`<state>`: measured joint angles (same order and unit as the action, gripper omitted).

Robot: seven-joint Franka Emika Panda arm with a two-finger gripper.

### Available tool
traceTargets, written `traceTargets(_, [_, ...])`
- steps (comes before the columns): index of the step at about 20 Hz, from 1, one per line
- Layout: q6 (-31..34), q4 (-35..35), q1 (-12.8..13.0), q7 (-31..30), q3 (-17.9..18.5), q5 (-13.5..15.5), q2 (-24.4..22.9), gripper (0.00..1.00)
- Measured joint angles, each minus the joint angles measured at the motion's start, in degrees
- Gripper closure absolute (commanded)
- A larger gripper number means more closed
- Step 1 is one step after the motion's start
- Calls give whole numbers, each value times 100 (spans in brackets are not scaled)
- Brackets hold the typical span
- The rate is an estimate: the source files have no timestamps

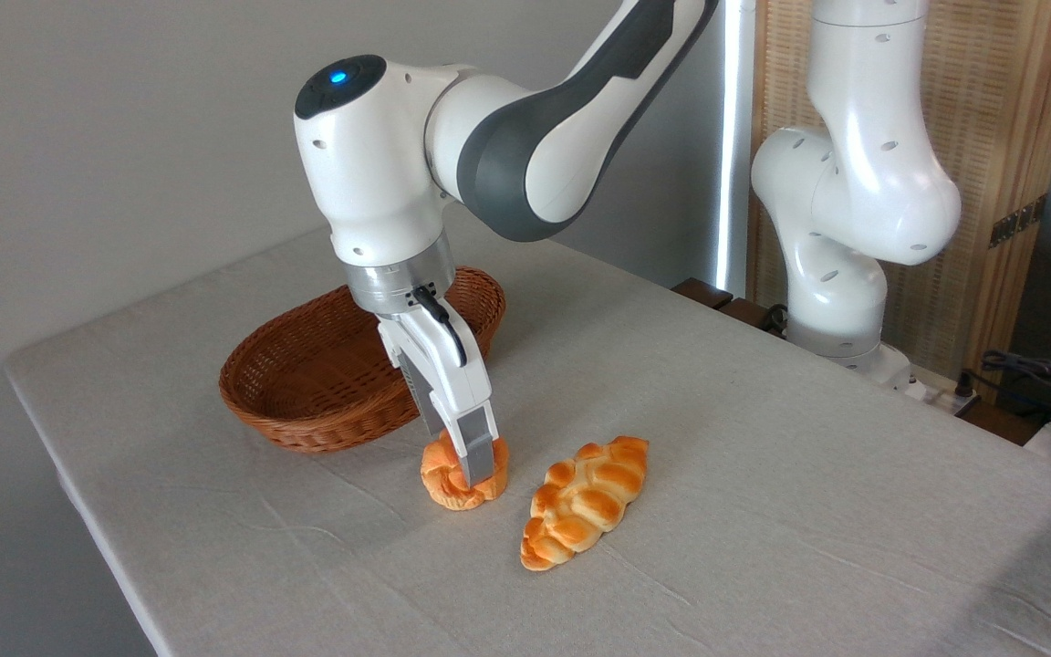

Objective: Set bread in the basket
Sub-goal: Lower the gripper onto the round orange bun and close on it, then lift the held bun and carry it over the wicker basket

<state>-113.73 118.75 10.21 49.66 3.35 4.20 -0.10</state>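
Observation:
The bread (pixel 445 482), a small round golden-orange bun, sits on the table just in front of the basket. My gripper (pixel 462 461) comes down on it from above, with one finger in front of the bun and the other behind it. The fingers are open around the bread, which looks slightly tilted; its underside seems to touch the cloth still. The oval reddish-brown wicker basket (pixel 306 424) stands right behind and to the left of the bun, and nothing shows inside it. The gripper body hides part of its near right rim.
A longer braided golden loaf (pixel 587 500) lies on the table just right of the bun. The arm's white base (pixel 840 274) stands at the table's far right edge, with cables beside it. The table's left and front edges are near.

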Motion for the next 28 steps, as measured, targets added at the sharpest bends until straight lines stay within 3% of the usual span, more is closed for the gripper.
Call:
traceTargets(2, [0,1,-1,23,1,-3,0,53])
traceTargets(3, [0,1,-2,67,1,-3,0,60])
traceTargets(5, [0,3,-3,126,2,-3,1,65])
traceTargets(25, [0,-16,-6,165,6,-4,-31,62])
traceTargets(28, [49,-144,-6,165,6,-4,-84,56])
